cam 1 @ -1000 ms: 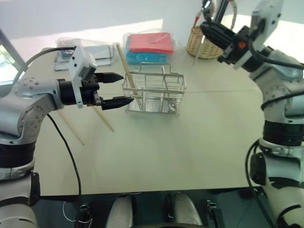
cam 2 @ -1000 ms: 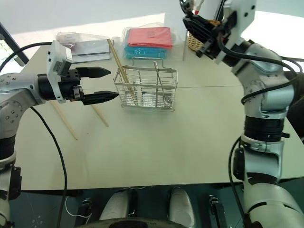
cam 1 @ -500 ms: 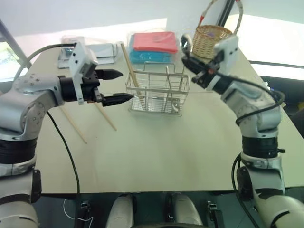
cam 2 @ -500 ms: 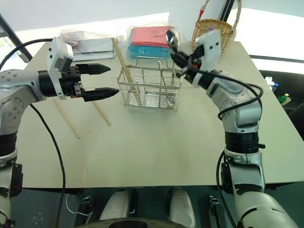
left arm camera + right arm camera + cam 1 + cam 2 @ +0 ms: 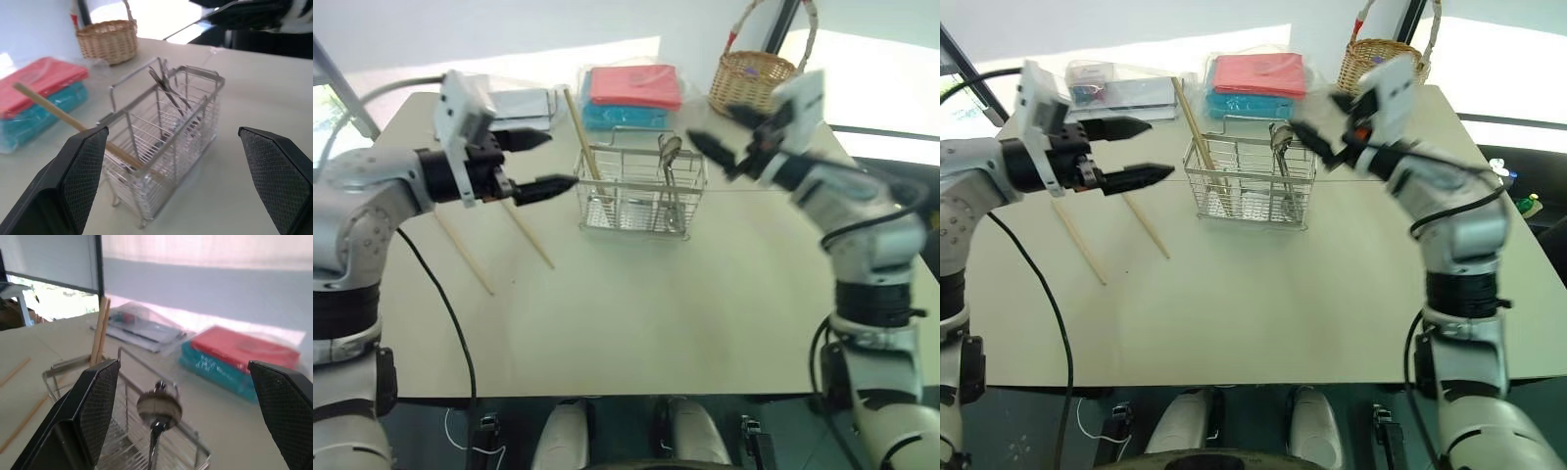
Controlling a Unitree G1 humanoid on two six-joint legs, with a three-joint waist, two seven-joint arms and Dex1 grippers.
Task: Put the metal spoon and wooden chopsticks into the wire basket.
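Black fingers of the right gripper (image 5: 724, 147) stand wide apart and hold nothing; it hovers at the right end of the wire basket (image 5: 641, 191), just above its rim. The spoon (image 5: 668, 181) stands in the basket's right end, bowl up and poking over the rim, just in front of the spread fingers and clear of them, as the right wrist view shows (image 5: 159, 406).

The left gripper (image 5: 533, 162) is also wide open and empty, pointing level at the basket's left end from close by. A pair of chopsticks (image 5: 579, 142) leans in the left compartment, tops slanting up and away past the rim. Two more chopsticks lie on the table (image 5: 636, 313) to the left of the basket: one (image 5: 529, 235) just under the left gripper, another (image 5: 462, 253) further out. Neither gripper touches them.
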